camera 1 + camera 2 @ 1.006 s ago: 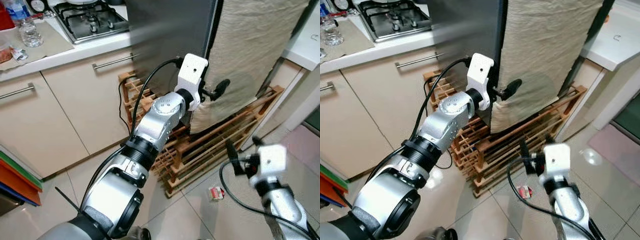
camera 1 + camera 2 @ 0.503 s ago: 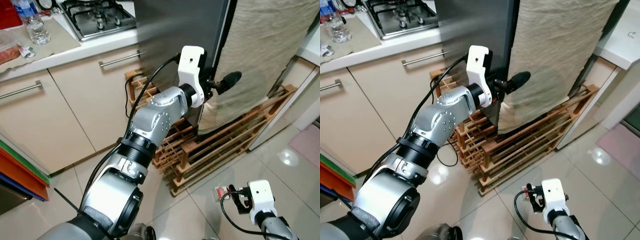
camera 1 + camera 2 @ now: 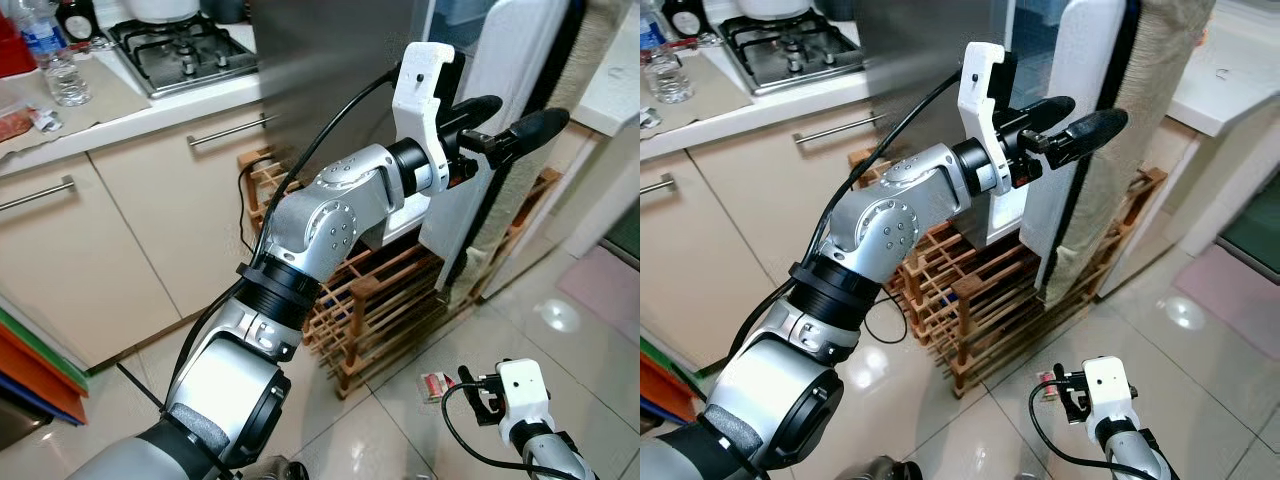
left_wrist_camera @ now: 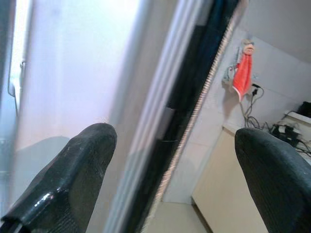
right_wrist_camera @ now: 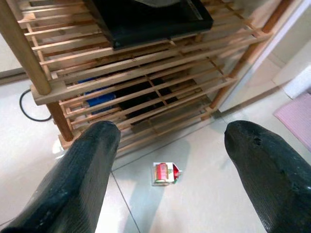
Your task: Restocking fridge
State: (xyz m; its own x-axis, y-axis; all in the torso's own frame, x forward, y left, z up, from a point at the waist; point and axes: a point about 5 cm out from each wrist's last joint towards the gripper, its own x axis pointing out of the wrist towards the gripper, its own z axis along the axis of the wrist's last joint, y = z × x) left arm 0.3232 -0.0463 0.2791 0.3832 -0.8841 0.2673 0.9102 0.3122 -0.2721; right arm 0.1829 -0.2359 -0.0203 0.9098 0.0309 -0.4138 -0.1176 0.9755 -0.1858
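The fridge (image 3: 330, 70) has a steel side. Its door (image 3: 500, 150) stands partly swung out, showing a white inner face, with a beige cloth (image 3: 1160, 120) hanging on its outer front. My left gripper (image 3: 510, 118) is open at chest height, its two fingers straddling the door's free edge (image 4: 170, 145). My right gripper (image 3: 478, 392) hangs low over the tiled floor, open, with nothing between its fingers (image 5: 82, 179). A small red-and-white carton (image 5: 165, 174) lies on the floor below it.
A wooden slatted rack (image 3: 380, 300) holds the fridge off the floor. To the left runs a counter with a gas hob (image 3: 185, 50), a water bottle (image 3: 50, 55) and cream cabinets (image 3: 100, 230). Orange trays (image 3: 30, 370) lean at the far left. A white unit (image 3: 1230, 80) stands to the right.
The fridge door has swung outward and my left gripper has moved right and up with its edge. My right arm dropped low a second ago and has stayed there.
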